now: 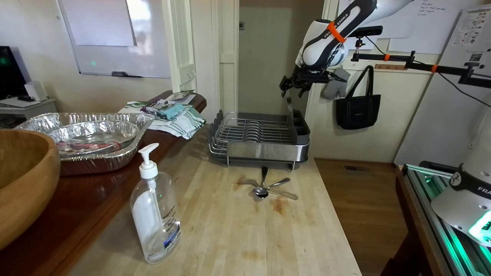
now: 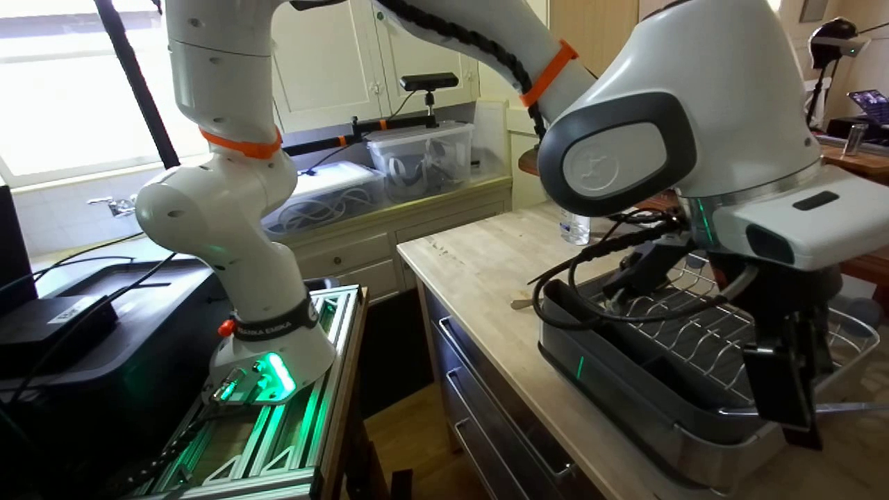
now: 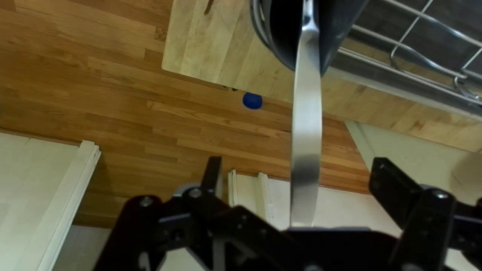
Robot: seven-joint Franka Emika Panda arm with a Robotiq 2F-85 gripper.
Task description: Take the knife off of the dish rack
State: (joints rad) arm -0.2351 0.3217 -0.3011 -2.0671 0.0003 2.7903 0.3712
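The dish rack [image 1: 264,151] stands at the far end of the wooden counter, with silvery wires and a dark grey utensil holder [image 1: 302,130]. It also shows in an exterior view [image 2: 694,455] and in the wrist view [image 3: 399,75]. The knife [image 1: 289,103] is in the holder with its flat silvery handle sticking out and up. In the wrist view the knife [image 3: 307,113] runs from the holder to between my fingers. My gripper [image 1: 292,92] is open above the holder; its fingers stand on both sides of the knife, apart from it. The knife's lower part is hidden in the holder.
A few loose pieces of cutlery [image 1: 261,191] lie on the counter before the rack. A pump bottle [image 1: 157,218] stands nearer. Foil trays [image 1: 119,163] and a wooden bowl [image 1: 27,184] are on the darker table alongside. The holder is near the counter's edge.
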